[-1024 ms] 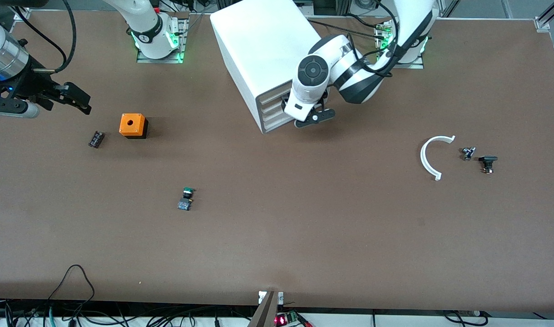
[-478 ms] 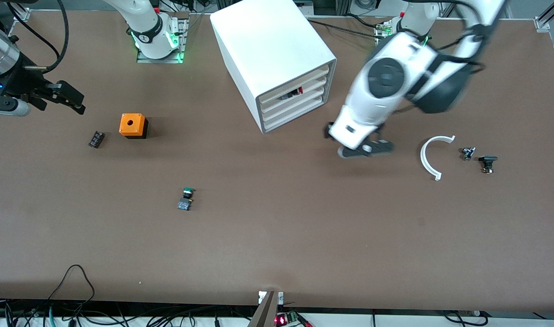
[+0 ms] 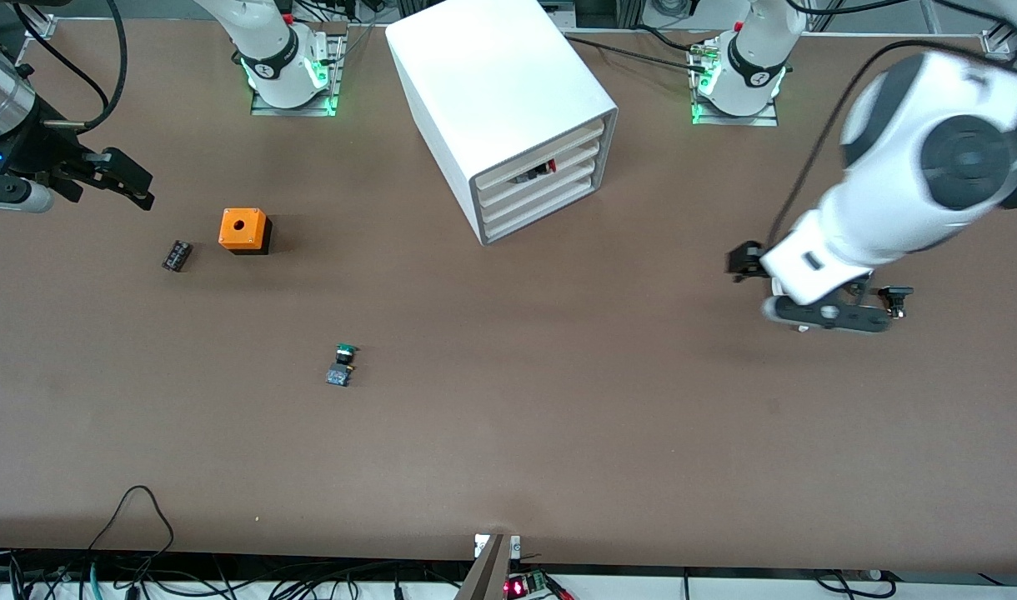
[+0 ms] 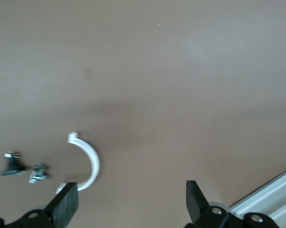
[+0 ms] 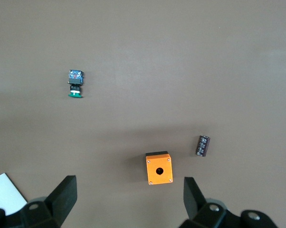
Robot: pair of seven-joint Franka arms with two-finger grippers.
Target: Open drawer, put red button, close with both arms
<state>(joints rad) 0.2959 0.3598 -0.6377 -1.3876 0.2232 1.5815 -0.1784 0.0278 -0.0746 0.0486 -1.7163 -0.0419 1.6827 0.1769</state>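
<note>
White cabinet (image 3: pixel 492 92) is the landmark: in its upper drawer (image 3: pixel 568 164) the red button (image 3: pixel 538 172) shows through a gap, so that drawer may not be fully home and could catch. Well off toward the left arm's end from the cabinet, the left tool (image 3: pixel 825 317), fingers spread and empty, hangs over a white arc (image 4: pixel 91 161); dropping there would scatter it. Toward the right arm's end from the cabinet, the right tool (image 3: pixel 133 179) waits, likewise spread.
</note>
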